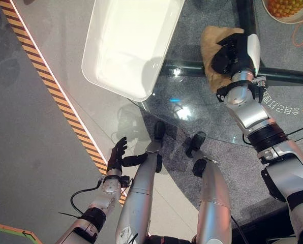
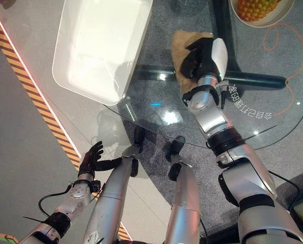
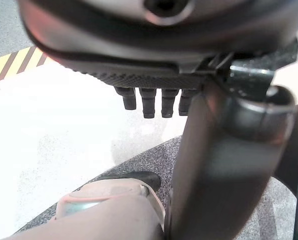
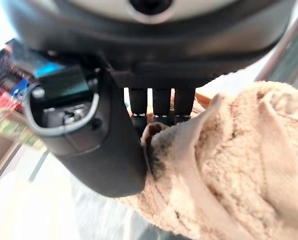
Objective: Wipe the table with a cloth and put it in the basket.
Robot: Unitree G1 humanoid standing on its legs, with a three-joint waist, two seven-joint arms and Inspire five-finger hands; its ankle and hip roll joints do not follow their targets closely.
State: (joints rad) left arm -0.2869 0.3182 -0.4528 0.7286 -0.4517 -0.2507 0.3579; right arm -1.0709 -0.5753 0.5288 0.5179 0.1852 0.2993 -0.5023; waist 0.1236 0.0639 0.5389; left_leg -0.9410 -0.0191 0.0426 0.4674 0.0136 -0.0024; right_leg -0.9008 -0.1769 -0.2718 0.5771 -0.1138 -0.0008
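Note:
A tan fluffy cloth (image 1: 211,43) lies on the round glass table (image 1: 192,114), towards its far side. My right hand (image 1: 234,51) rests on top of the cloth with its fingers curled into it. In the right wrist view the cloth (image 4: 239,165) is bunched up between the thumb (image 4: 104,150) and the fingers. The white basket (image 1: 122,87), a deep plastic tub, stands on the table's far left edge, to the left of the cloth. My left hand (image 1: 117,155) hangs low beside the table over the floor, fingers relaxed and holding nothing.
A bowl of orange fruit (image 1: 289,7) sits at the far right of the table, with an orange cord loop (image 1: 299,33) by it. Dark frame bars (image 1: 283,76) run under the glass. A yellow-black striped line (image 1: 55,86) crosses the floor on the left.

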